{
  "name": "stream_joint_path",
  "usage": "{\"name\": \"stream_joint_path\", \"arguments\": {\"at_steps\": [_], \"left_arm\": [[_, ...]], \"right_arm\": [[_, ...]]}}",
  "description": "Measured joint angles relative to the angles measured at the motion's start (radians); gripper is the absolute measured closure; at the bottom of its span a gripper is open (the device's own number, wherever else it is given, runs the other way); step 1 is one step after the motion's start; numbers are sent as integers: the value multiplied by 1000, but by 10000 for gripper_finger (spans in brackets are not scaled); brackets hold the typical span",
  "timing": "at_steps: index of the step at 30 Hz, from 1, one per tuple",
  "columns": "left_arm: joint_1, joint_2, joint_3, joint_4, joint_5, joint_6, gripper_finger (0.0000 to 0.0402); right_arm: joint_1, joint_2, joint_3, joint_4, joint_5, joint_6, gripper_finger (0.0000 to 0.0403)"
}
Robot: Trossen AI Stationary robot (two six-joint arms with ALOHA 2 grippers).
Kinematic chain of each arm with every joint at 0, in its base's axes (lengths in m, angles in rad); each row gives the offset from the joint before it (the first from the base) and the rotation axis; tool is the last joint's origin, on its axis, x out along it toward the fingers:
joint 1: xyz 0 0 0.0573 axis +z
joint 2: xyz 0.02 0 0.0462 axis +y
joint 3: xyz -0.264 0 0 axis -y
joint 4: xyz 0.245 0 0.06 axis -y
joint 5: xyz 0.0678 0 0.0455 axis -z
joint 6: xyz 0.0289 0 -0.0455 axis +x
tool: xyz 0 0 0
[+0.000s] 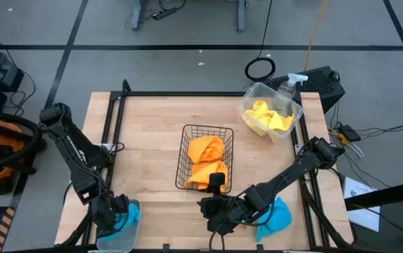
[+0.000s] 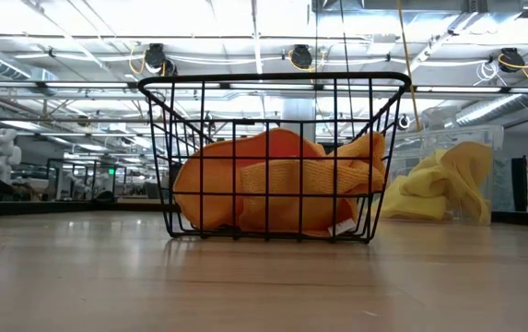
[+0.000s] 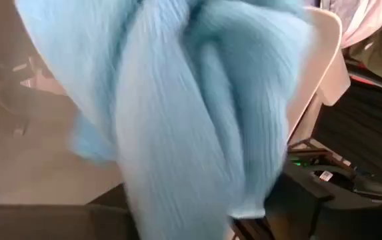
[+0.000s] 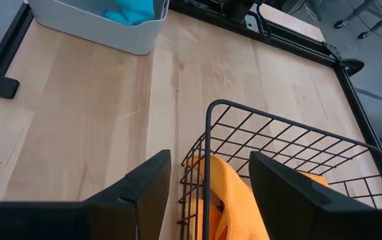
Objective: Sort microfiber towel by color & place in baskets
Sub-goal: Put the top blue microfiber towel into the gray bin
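Two orange towels (image 1: 207, 158) lie bunched in the black wire basket (image 1: 187, 130) at the table's middle. My right gripper (image 4: 207, 193) hangs open over the basket's near rim (image 4: 207, 113). Orange cloth (image 4: 234, 197) shows below the gap, and the fingers are clear of it. Yellow towels (image 1: 268, 118) fill the clear tub (image 1: 296, 105) at the far right. One teal towel (image 1: 277, 216) lies on the table under my right arm. My left gripper (image 1: 110, 211) is at the pale tray (image 1: 127, 237) at the near left corner. Another teal towel (image 3: 177, 100) fills its wrist view.
A clear spray bottle (image 1: 292, 83) stands in the tub. Black frame rails (image 1: 113, 119) run along the table's left, far and right edges. Bare wood (image 1: 152, 169) lies between the tray and the wire basket.
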Motion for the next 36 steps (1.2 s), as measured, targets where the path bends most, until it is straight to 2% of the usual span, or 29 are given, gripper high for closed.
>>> {"name": "stream_joint_path", "arguments": {"at_steps": [5, 8, 17, 25, 32, 36], "left_arm": [[12, 0, 0, -20, -65, -1, 162], [36, 0, 0, -64, -91, -10, 152], [66, -2, 6, -50, -6, 48, 151], [65, -2, 61, -52, -15, 81, 151], [61, -2, 102, -260, -30, 98, 151], [47, -2, 138, -283, -20, 104, 157]], "right_arm": [[-2, 0, 0, 6, 6, 8, 207], [-7, 4, 0, 35, 28, 8, 207], [-12, 8, 0, 62, 23, -13, 207], [2, 8, 0, 48, 22, -2, 206], [16, 8, 0, 42, 22, 5, 206], [16, 8, 0, 7, 22, 7, 206]]}}
